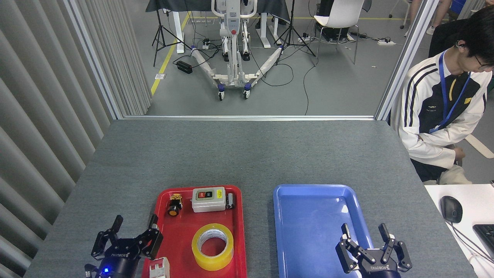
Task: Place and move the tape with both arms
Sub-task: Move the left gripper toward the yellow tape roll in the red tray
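Yellow tape [212, 246] flat in red tray [181, 235]; L tool [133, 227], R tool [364, 231] prob. open, raised.

Bright, even overhead light, sharp all over. Shadows are soft and faint. White glare spots sit on the blue tray [283, 216]; the curtain [42, 116] splays outward at the edge.
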